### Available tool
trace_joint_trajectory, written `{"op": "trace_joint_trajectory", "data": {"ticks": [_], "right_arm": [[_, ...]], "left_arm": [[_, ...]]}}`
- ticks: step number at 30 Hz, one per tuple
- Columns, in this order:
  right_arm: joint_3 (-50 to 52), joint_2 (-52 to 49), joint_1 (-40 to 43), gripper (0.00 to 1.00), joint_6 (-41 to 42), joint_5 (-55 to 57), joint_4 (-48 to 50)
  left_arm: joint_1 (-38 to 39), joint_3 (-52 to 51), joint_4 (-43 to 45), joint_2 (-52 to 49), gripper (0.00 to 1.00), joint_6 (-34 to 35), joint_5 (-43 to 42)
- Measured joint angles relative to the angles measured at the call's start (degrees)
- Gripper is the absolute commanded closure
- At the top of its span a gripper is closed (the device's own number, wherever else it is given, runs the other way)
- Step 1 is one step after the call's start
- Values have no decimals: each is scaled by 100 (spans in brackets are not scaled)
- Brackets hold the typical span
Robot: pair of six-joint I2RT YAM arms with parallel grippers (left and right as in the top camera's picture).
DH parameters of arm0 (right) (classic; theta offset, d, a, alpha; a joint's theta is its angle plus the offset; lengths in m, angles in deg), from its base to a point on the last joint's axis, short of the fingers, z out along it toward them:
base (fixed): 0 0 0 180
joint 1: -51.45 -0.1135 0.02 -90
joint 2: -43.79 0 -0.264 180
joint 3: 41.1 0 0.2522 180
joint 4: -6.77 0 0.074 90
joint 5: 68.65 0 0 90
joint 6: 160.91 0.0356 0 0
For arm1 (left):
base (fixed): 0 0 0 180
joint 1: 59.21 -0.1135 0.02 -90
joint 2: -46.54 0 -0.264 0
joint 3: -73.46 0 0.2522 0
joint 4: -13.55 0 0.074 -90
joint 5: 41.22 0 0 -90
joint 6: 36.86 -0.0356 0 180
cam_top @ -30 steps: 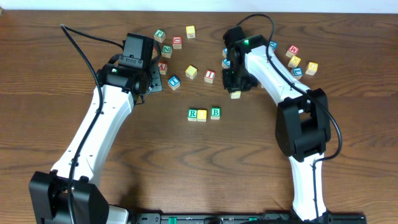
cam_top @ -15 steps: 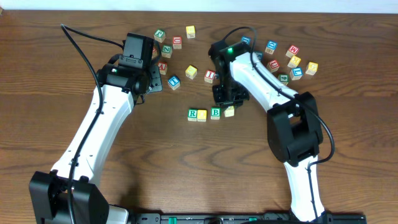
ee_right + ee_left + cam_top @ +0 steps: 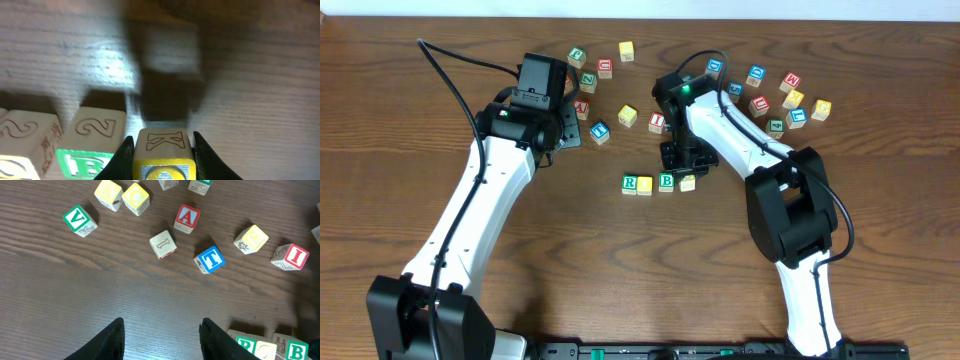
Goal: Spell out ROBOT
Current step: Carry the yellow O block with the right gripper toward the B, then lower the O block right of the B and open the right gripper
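Observation:
A row of cubes lies mid-table: green R (image 3: 630,183), a yellow-faced cube (image 3: 645,185) and green B (image 3: 666,181). My right gripper (image 3: 687,175) is shut on a second yellow-faced cube (image 3: 688,182), held just right of the B. In the right wrist view this cube (image 3: 162,152) sits between the fingers, with the B cube (image 3: 92,147) on its left. The blue T cube (image 3: 599,131) lies apart, up left of the row; it also shows in the left wrist view (image 3: 209,259). My left gripper (image 3: 160,342) is open and empty above bare wood.
Loose cubes lie at the back: red A (image 3: 187,218), red I (image 3: 290,256), green V (image 3: 79,220), yellow ones (image 3: 135,198), and a cluster at the back right (image 3: 790,98). The right arm (image 3: 740,130) reaches over the middle.
My right gripper has carried the yellow-faced cube left and down from the back toward the row, to just right of the B. The left arm has not moved.

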Motion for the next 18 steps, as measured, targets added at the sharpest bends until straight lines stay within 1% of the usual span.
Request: {"op": "trace_joint_trajectory", "data": {"ticks": [7, 15, 18], "right_arm": [[0, 0, -2, 77, 57, 2, 46], [2, 0, -2, 71, 85, 2, 26], [2, 0, -2, 71, 85, 2, 9]], "left_arm": [[0, 0, 0, 0, 52, 0, 0], [0, 0, 0, 0, 52, 0, 0], [0, 0, 0, 0, 52, 0, 0]]}}
